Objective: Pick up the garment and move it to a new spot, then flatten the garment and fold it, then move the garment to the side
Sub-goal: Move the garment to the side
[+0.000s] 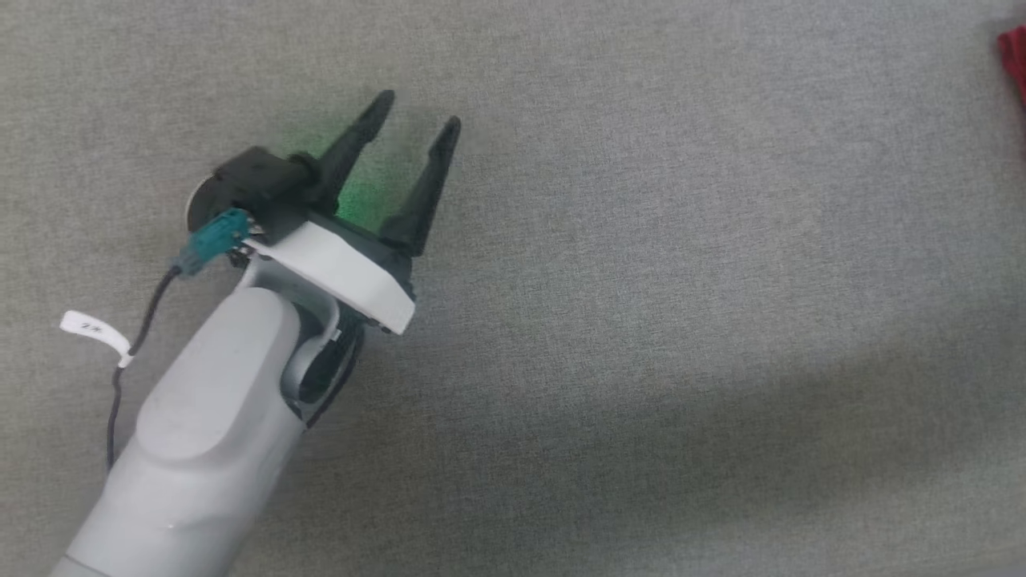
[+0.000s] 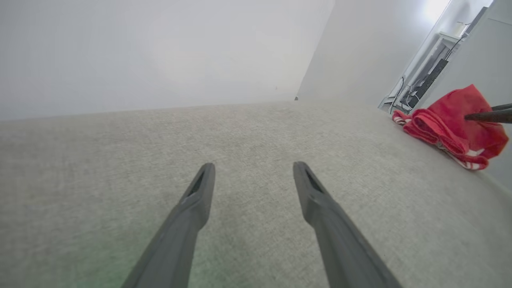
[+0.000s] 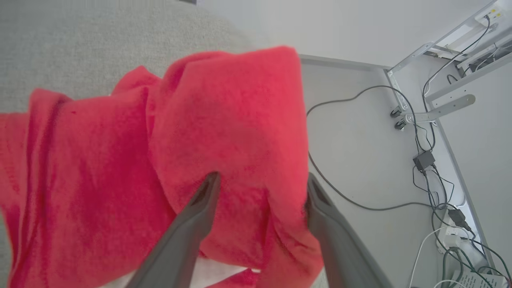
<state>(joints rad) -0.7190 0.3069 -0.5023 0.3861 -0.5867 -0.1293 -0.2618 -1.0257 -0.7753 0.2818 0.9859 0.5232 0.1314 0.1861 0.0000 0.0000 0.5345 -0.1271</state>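
Right wrist view, fuzzy red garment [image 3: 224, 120], bunched

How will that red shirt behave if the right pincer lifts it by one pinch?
Probably floppy: the shirt lies in soft bunched folds, so it should droop and unfold. Likely light, being only cloth. It sits near the table edge, so a push from the right pincer might slide it off.

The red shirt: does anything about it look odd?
Yes. The garment lies crumpled in a heap at the edge of the grey surface, not flat, a fold bulging between the spread fingers of the right gripper.
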